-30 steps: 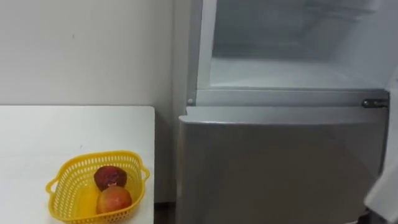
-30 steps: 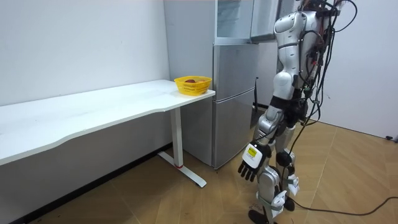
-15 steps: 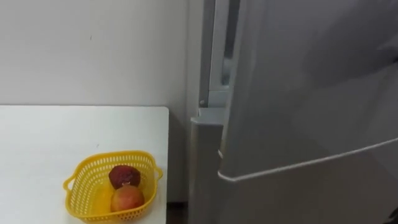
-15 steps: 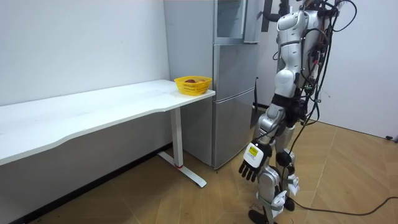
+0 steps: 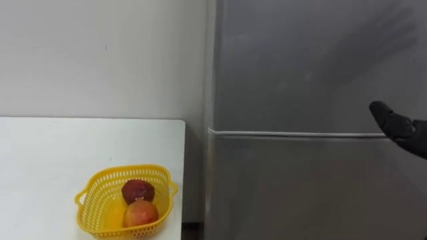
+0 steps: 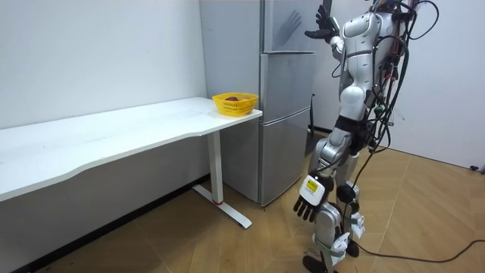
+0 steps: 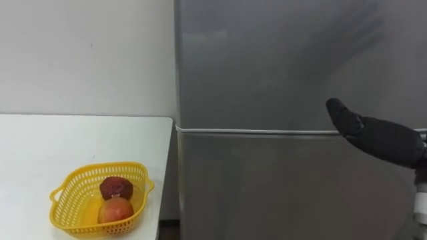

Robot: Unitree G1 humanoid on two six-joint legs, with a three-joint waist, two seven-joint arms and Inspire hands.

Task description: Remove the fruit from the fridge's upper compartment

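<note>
The grey fridge stands with its upper door [image 5: 313,67] shut against the body, above the shut lower door [image 5: 300,190]. My right hand [image 7: 373,137] is raised at the height of the seam between the doors, just in front of the fridge, holding nothing. In the room view this right hand [image 6: 322,21] has its fingers spread near the upper door [image 6: 288,26]. My left hand [image 6: 309,205] hangs low beside my leg with relaxed fingers. On the white table [image 5: 47,153], left of the fridge, sits a yellow basket [image 5: 130,171] holding a dark red fruit [image 5: 138,190] and an orange-red fruit [image 5: 140,213].
The table [image 6: 114,136] runs along the wall to the fridge's side, with the basket [image 6: 235,102] at its near corner. I stand on the wooden floor [image 6: 227,250] right in front of the fridge.
The upper door has swung from wide open to fully shut, with my right hand following it. The eye view has shifted a little; my left hand stays down.
</note>
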